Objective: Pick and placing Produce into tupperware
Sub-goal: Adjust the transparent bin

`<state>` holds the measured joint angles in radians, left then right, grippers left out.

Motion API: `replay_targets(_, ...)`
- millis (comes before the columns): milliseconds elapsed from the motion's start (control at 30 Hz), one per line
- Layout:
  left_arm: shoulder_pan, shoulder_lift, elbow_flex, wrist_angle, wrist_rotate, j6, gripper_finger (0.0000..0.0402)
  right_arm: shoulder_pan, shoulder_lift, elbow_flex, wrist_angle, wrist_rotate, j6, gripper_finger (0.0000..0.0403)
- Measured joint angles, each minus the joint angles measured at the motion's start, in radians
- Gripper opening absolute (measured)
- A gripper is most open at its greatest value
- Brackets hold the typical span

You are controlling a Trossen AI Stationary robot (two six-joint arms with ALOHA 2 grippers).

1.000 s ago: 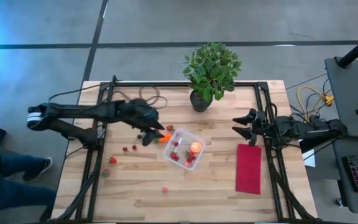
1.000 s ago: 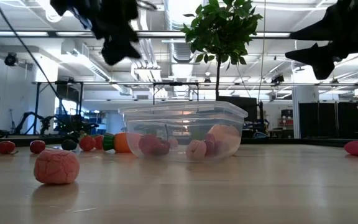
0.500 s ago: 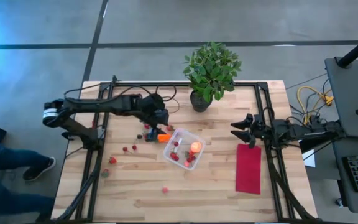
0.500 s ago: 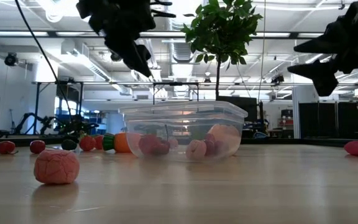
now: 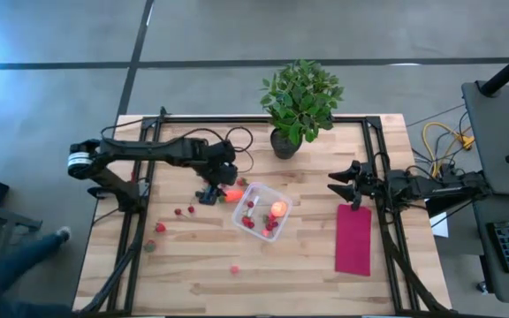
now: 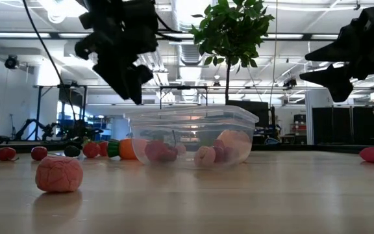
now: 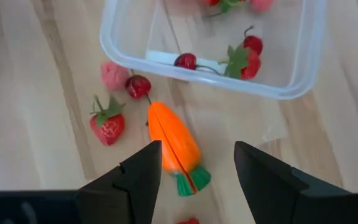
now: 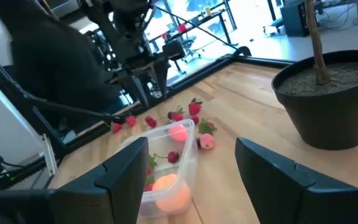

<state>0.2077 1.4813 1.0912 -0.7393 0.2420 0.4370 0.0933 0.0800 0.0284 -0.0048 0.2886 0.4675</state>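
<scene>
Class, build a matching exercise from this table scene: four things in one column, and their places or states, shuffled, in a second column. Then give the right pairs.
1. carrot
2. round fruit
3. cloth
4. left end effector

A. inside the tupperware
B. open, above the carrot
C. flat on the table below the right end effector
D. on the table beside the tupperware

Pairs: 1-D, 2-A, 3-C, 4-B

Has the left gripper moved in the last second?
Yes. The left gripper has turned and come down beside the tupperware's left corner, over the carrot-shaped piece, fingers open.
</scene>
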Motion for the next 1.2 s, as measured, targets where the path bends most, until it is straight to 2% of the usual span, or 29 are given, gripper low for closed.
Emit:
replay_targets(267, -0.005, 0.155, 0.013, 0.039, 0.000, 0.049, 0.0187, 0.000, 0.001, 0.000, 0.000, 0.000, 0.000, 0.0233)
replay_targets(533, -0.055, 0.250, 0.052, 0.049, 0.001, -0.007, 0.0187, 0.000, 0.001, 0.000, 0.001, 0.000, 0.000, 0.0233)
replay_targets(667, -0.112, 0.250, 0.080, 0.068, 0.011, -0.087, 0.0187, 0.000, 0.001, 0.001, 0.001, 0.000, 0.000, 0.0233)
replay_targets(800, -0.174, 0.236, 0.101, 0.135, 0.013, -0.097, 0.0187, 0.000, 0.001, 0.001, 0.001, 0.000, 0.000, 0.0233)
replay_targets(1000, -0.240, 0.230, 0.099, 0.302, 0.013, -0.188, 0.0187, 0.000, 0.001, 0.001, 0.002, 0.000, 0.000, 0.0233)
replay_targets(1100, -0.242, 0.228, 0.103, 0.253, -0.018, -0.189, 0.0187, 0.000, 0.001, 0.001, 0.002, 0.000, 0.000, 0.0233)
replay_targets(1200, -0.230, 0.206, 0.103, 0.166, -0.104, -0.189, 0.0187, 0.000, 0.001, 0.001, 0.002, 0.000, 0.000, 0.0233)
